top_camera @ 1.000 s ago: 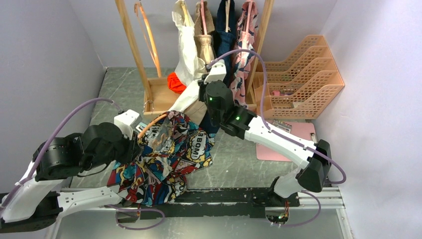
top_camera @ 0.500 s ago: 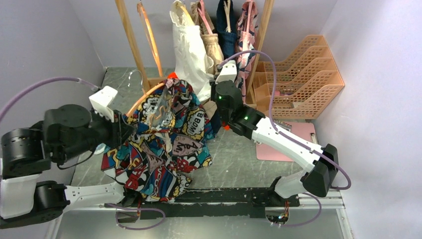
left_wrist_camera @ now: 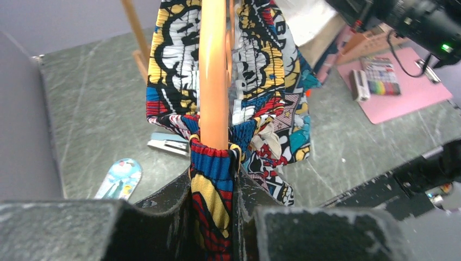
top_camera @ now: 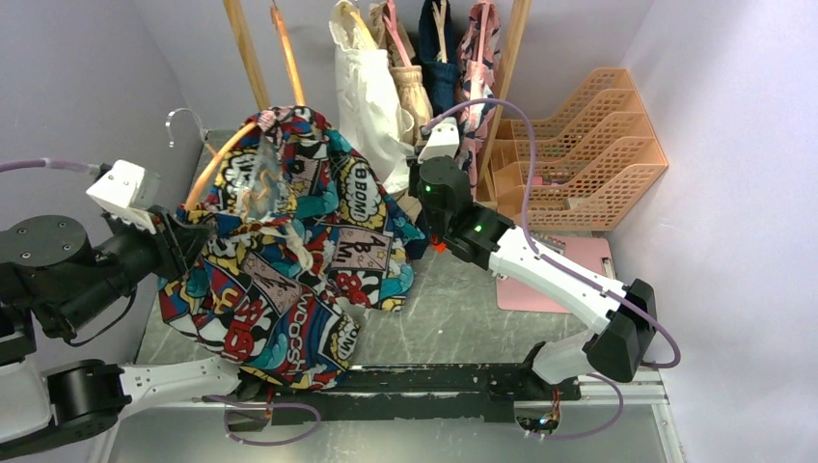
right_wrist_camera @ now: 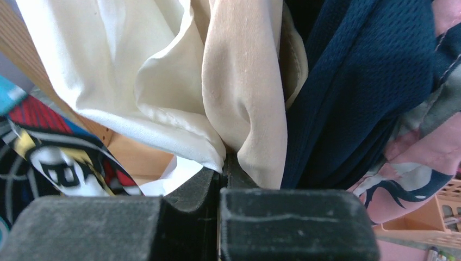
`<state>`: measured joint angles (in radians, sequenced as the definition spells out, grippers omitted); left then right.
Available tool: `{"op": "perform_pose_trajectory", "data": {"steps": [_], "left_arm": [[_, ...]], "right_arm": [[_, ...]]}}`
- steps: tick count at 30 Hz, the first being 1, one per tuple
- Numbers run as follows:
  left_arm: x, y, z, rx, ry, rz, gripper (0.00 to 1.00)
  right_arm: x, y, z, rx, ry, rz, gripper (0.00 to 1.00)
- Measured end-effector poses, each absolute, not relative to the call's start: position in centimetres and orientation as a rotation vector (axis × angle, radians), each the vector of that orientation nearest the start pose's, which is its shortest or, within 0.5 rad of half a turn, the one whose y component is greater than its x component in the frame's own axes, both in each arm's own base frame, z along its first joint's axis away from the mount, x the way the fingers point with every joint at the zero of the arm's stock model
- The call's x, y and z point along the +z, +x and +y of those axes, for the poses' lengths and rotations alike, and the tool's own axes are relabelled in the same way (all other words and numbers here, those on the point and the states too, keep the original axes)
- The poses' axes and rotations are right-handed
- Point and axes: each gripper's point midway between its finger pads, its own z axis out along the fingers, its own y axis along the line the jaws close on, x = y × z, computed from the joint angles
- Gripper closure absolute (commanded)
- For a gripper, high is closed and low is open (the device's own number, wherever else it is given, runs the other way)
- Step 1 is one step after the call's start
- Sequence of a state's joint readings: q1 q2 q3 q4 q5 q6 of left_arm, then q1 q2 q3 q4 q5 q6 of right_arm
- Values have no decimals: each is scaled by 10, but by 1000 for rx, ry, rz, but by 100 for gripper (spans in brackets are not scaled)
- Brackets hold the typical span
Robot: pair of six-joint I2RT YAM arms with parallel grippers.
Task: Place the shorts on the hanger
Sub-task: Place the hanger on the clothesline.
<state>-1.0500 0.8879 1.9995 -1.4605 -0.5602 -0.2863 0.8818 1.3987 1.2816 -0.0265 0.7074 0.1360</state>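
The comic-print shorts (top_camera: 289, 260) hang in the air over the table's left half, draped over the orange-tan hanger (top_camera: 217, 159), whose silver hook (top_camera: 183, 121) points up and left. In the left wrist view the hanger (left_wrist_camera: 213, 70) rises straight from the jaws with the shorts (left_wrist_camera: 261, 81) wrapped over it. My left gripper (left_wrist_camera: 215, 179) is shut on the elastic waistband and the hanger end under it. My right gripper (right_wrist_camera: 222, 174) is shut and empty, its tips pushed against the cream and white garments hanging on the rack.
A wooden clothes rack (top_camera: 249, 58) at the back carries a white garment (top_camera: 367, 87), a navy one (top_camera: 442, 48) and a floral one (top_camera: 477, 58). A peach mesh file organiser (top_camera: 588, 145) and a pink mat (top_camera: 550, 280) sit at right. A stapler (left_wrist_camera: 170, 144) lies under the shorts.
My left arm has lifted the shorts and hanger up and back toward the left of the rack. The right gripper drew away from the shorts toward the hanging clothes, then held still.
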Motion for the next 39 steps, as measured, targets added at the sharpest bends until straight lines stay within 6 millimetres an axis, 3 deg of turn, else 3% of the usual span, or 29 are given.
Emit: {"op": "perform_pose_trajectory", "data": {"steps": [5, 8, 14, 20, 30, 35, 39], "left_arm": [[443, 133, -28, -251, 264, 1842, 93], [428, 140, -26, -157, 280, 1879, 93], [392, 159, -54, -20, 405, 1993, 93], [362, 171, -82, -2, 511, 2042, 93], [364, 201, -117, 26, 555, 1986, 93], [357, 233, -135, 79, 540, 2001, 93], [351, 260, -133, 111, 469, 2032, 93]], "right_arm": [[328, 356, 264, 178, -118, 1690, 100], [328, 356, 265, 190, -120, 1691, 100], [327, 355, 270, 215, -131, 1694, 100], [326, 353, 275, 249, -147, 1699, 100], [324, 352, 283, 286, -178, 1706, 100], [322, 350, 287, 306, -195, 1711, 100], [319, 348, 290, 323, -214, 1724, 99]]}}
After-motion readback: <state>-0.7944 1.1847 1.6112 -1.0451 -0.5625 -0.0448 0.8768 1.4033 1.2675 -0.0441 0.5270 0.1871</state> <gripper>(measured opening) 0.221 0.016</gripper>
